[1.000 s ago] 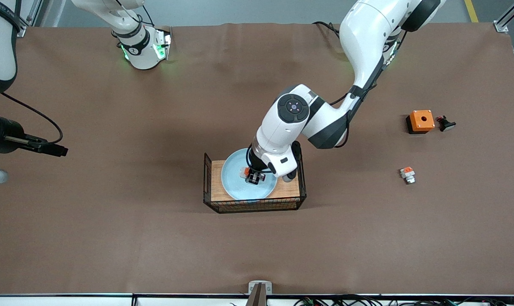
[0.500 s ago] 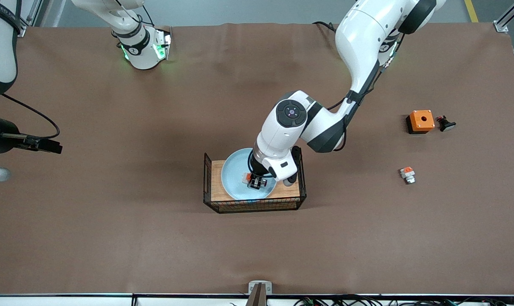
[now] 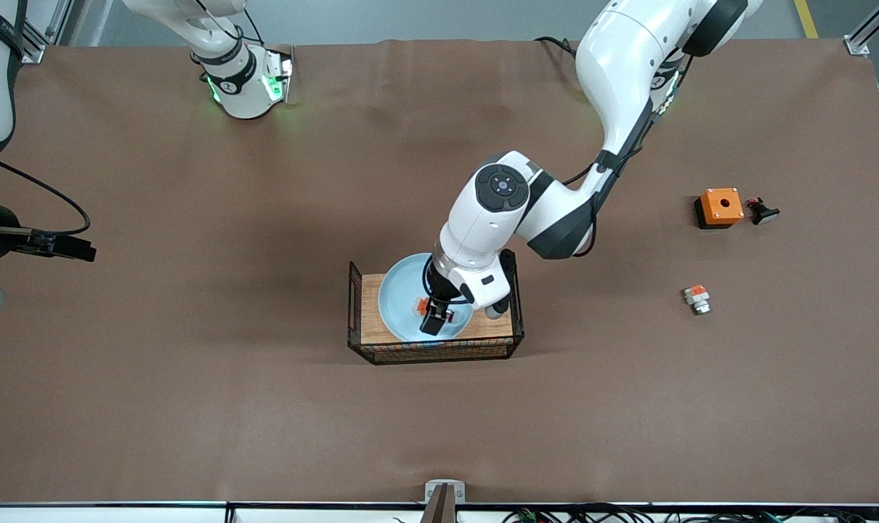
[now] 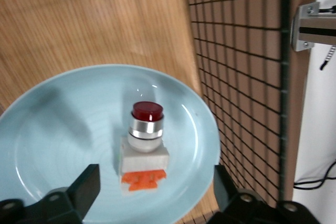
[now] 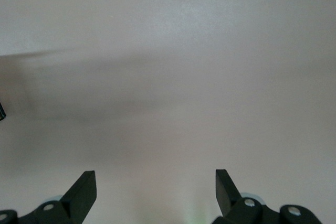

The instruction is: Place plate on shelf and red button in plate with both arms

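**Item 1 — red button** (image 4: 144, 145): dark red cap, silver collar, white body, orange block. It rests on the plate (image 4: 52, 145), near the plate's middle. In the front view you see only a scrap of its orange (image 3: 419, 305) beside the claw.

**Item 2 — plate** (image 3: 396, 298): pale blue and round. It sits on the wooden floor of the black wire basket (image 3: 356, 312) at the middle of the surface.

**Item 3 — left claw** (image 3: 434, 319): over the plate. In the left wrist view its fingers (image 4: 89, 182) stand wide apart, one on each side of the button and clear of it; it holds nothing.

**Item 4 — right claw** (image 5: 152, 192): fingers spread wide with nothing between them, facing a blank pale expanse. That arm waits at its own end of the surface.

**Markings:** the dark collar (image 3: 229, 80) on the right arm's base carries a mark too small to read.

**Changes:** a second ago the left claw gripped the button just above the plate — now the button lies released. The right arm has drawn farther out toward its end.

**Other stock, toward the left arm's end:**
- An orange box (image 3: 719, 207) with a hole.
- A small dark part (image 3: 763, 212) just beside the box.
- A white-and-orange piece (image 3: 697, 298), nearer the front camera than both.
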### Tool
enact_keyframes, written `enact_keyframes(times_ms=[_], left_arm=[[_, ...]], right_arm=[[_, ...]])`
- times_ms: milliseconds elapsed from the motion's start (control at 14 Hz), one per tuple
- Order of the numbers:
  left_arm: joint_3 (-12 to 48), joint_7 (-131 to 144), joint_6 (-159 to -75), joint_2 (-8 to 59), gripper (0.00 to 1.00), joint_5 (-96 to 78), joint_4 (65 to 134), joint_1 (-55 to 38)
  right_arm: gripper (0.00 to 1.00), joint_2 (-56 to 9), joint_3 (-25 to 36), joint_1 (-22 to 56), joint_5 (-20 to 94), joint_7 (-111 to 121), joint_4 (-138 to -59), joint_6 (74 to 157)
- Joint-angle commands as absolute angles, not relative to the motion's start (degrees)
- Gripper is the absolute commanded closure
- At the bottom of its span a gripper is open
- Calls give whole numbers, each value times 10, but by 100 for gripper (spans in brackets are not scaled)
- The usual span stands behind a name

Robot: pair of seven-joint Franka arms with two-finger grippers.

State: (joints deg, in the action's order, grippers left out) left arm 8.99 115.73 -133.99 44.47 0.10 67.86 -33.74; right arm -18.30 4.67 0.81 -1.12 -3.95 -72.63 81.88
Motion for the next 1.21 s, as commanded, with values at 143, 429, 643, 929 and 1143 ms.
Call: enact_keyframes(times_ms=[143, 429, 643, 929, 1143], left_arm=[[83, 1144, -1325, 382, 0, 3, 694, -320], [89, 1037, -1246, 341, 1, -8, 697, -285], [91, 915, -1148, 309, 1, -11, 705, -247], [90, 634, -1089, 260, 1, -10, 744, -189], [90, 504, -1085, 213, 1, -3, 814, -143]], right_arm=[[0, -155, 40, -21, 16, -27, -725, 816], [0, -117, 37, -18, 35, -32, -737, 772], [0, -91, 37, -18, 32, -32, -771, 780], [0, -10, 35, -12, 28, -29, -879, 833], [0, 1, 34, 3, 15, -32, -882, 832]])
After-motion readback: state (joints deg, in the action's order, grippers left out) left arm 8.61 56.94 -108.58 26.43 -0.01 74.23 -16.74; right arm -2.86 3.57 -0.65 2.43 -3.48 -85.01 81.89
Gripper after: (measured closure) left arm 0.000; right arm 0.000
